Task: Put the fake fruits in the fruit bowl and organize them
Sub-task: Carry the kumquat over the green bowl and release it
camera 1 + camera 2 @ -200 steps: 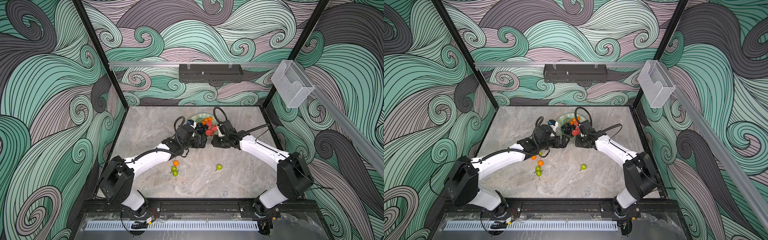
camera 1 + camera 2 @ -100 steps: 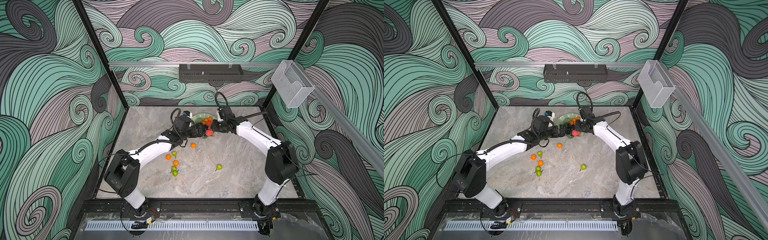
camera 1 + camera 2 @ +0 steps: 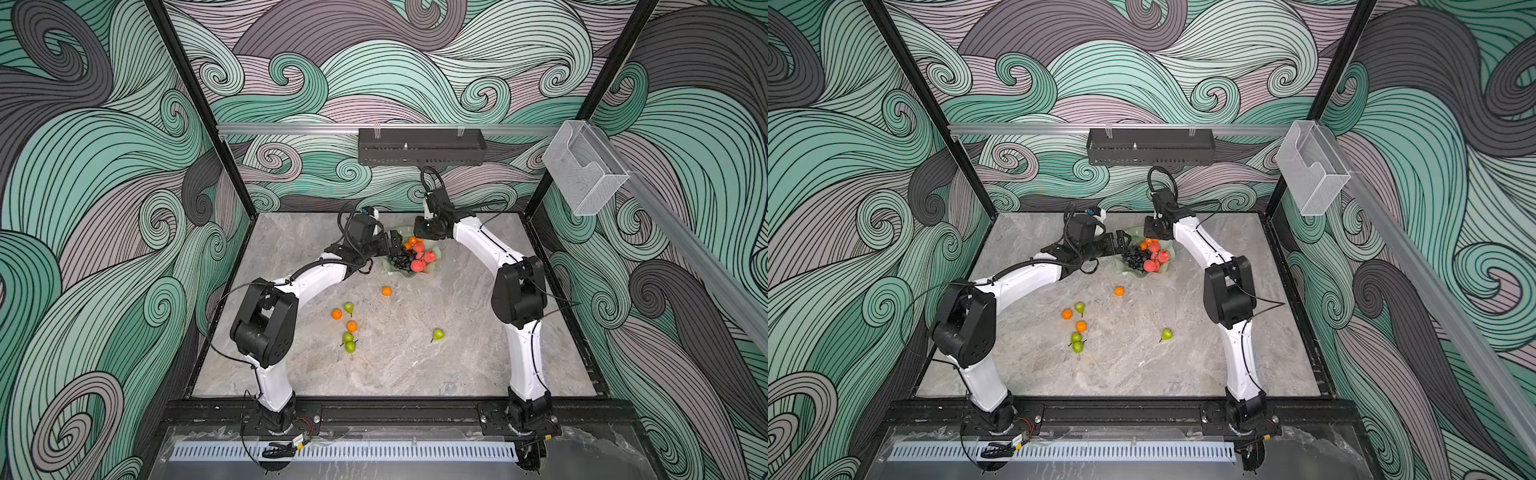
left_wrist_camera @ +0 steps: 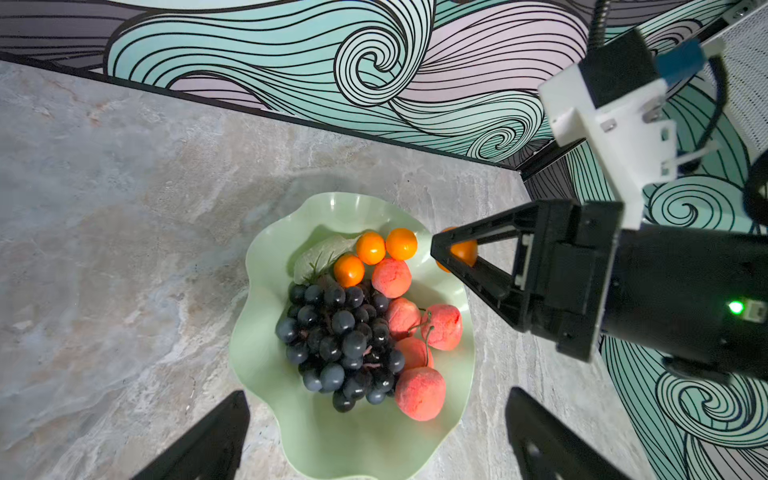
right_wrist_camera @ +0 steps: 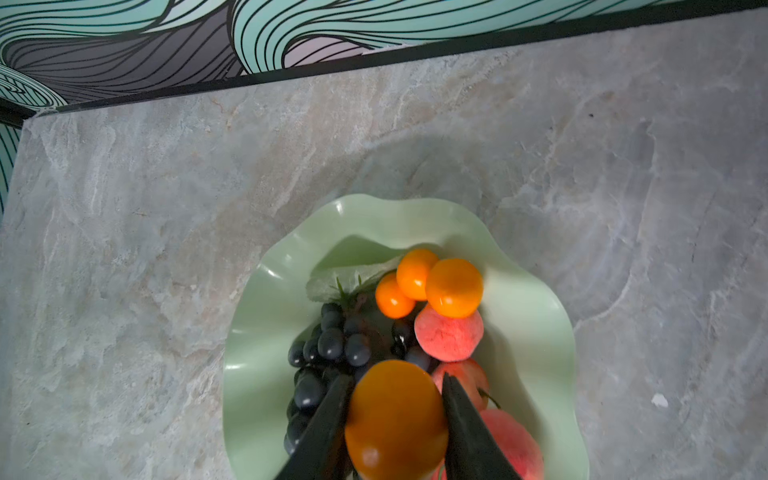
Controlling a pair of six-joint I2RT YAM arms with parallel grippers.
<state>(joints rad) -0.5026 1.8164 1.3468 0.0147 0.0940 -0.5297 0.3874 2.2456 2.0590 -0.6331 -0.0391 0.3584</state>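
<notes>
Both arms rise from bases on the front rail, bend at dark elbow joints and reach away toward the bowl (image 4: 357, 440) near the far edge of the table (image 3: 291, 374).

Loose fruit: four pears (image 3: 350, 347) and three loose oranges (image 3: 352, 326) lie on the table between the bases and the bowl. One pear sits apart on the right side.

Left arm: the forearm runs low and nearly level from the elbow to the bowl's left side. The left gripper (image 3: 397, 244) points across the bowl, jaws spread wide with nothing between them. In the left wrist view its fingers (image 4: 224, 432) flank the bowl's near rim. There is no contact with the rim.

Bowl contents: grapes (image 4: 340, 336) lie in the middle, peaches (image 4: 419, 392) lie beside them, and three bowl oranges (image 4: 370, 248) are grouped at the far end.

Right arm: the forearm climbs from the elbow and arches to the bowl's far right side, with the wrist turned back toward the centre. The right gripper (image 5: 395, 399) is clamped on the held orange (image 5: 395, 424), which hangs above the bowl near its rim.
</notes>
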